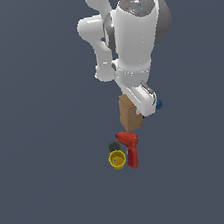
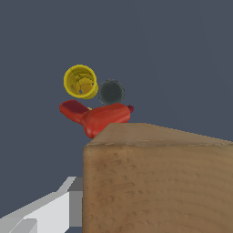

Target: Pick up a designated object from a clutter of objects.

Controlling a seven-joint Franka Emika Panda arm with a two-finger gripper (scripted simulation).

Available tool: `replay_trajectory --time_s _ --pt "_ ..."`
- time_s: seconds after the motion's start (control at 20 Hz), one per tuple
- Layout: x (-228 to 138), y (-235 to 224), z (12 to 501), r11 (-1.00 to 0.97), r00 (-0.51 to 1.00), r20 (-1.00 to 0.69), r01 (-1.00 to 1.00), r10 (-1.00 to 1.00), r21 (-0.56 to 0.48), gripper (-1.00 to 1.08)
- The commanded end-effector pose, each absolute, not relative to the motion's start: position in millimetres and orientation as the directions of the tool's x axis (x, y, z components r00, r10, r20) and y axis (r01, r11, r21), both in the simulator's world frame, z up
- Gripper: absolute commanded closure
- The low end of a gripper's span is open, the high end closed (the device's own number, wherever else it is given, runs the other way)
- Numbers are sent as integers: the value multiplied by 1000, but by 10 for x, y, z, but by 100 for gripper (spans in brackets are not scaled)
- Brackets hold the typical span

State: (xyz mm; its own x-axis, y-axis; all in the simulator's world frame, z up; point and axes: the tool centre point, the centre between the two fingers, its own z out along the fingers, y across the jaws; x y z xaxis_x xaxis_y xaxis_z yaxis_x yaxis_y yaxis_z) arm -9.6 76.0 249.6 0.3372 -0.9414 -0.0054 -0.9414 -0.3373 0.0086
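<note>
From the exterior view, the white arm hangs down over the little heap, and its gripper [image 1: 144,101] sits right at the tan box [image 1: 129,115], covering the box's upper corner on the exterior view's right. The box is the biggest thing in the clutter; it stands just behind the red drill [image 1: 130,149], seeming to touch the drill's top end. The yellow cup [image 1: 117,159] lies just beside the drill on the exterior view's left, with a dark grey round piece [image 1: 112,147] close behind the cup. A blue bit [image 1: 159,105] peeks out by the gripper. I cannot tell from here how the jaws stand (the wrist body hides them).

In the wrist view, the box [image 2: 159,182] fills the near field, its flat top and one broad face plain to see. One pale finger [image 2: 50,210] lies against or just beside the box's side; the other is out of sight, so whether the jaws are pinching it I cannot say. Beyond the box lie the drill [image 2: 98,117], the cup [image 2: 80,82] and the grey piece [image 2: 111,92].

By its look the box would be stiff, with matte wood-like faces that should not slip. I would take it across its narrower pair of flat sides, squarely and away from the corners.
</note>
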Motion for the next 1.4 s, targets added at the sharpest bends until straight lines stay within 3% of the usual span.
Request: replay_trajectory --time_s 0.0,0.65,1.35 --pt "40 626 2771 -337 337 -3 -942 -942 -2 108" --pt "549 69 3712 -336 336 -1 -942 -942 -1 108" --pt "950 -334 4407 -336 336 0 -942 -942 0 108"
